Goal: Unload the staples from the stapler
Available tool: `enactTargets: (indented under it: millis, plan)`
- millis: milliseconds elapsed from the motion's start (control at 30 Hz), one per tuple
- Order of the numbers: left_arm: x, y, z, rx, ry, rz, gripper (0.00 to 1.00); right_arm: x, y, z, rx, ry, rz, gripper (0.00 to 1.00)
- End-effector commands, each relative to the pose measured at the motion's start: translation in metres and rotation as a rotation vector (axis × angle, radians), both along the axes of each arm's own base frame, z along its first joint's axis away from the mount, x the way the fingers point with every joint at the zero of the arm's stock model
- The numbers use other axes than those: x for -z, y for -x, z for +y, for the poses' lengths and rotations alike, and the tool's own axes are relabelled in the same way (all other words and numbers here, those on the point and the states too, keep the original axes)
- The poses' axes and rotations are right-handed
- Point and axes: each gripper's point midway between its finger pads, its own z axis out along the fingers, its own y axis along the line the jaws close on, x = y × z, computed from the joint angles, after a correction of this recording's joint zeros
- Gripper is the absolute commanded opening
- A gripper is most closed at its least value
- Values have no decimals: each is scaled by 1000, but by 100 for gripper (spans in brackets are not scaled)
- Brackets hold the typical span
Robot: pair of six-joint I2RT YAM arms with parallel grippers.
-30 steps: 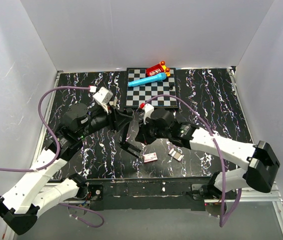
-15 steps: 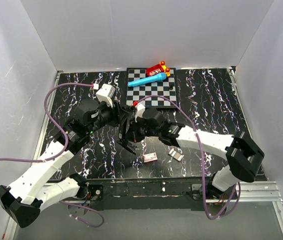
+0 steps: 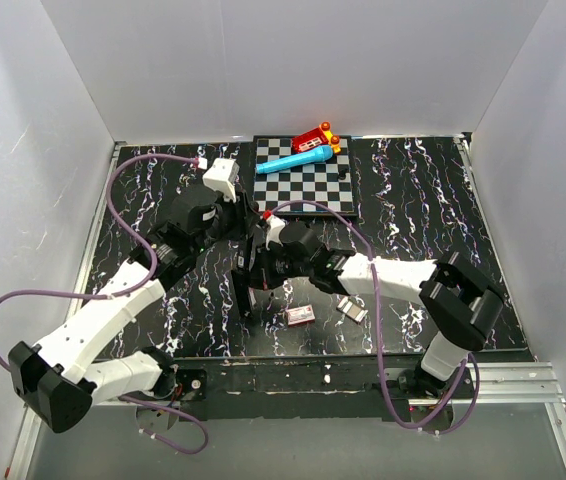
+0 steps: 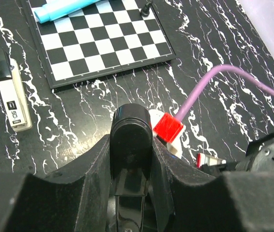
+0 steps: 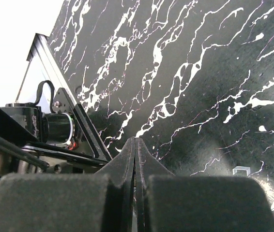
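White walls, black marbled table

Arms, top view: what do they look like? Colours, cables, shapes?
Both the left arm and right arm have white shells between black joints. A purple cable loops along each to a white wrist camera block; the right's plug is red. Left hand and right hand have matte black wedge-shaped fingers.

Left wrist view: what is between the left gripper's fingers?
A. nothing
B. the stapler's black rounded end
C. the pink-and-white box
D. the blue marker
B: the rounded black end of the stapler sits clamped in the left gripper, between its two fingers.
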Motion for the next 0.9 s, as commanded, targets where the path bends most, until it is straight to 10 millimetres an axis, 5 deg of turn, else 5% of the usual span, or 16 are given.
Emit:
enactTargets:
  millis: [0,433,867]
  plan:
    - [-60,-29,-2,-74,107,-160,0,-13,14,16,-77,-96,17,1]
    - [-47,-52,-18,-74,103,-127,0,-13,11,17,-83,-115,20,1]
    - [-78,-18,-3,-26,119,-150,0,-10,0,1,-17,-101,21,1]
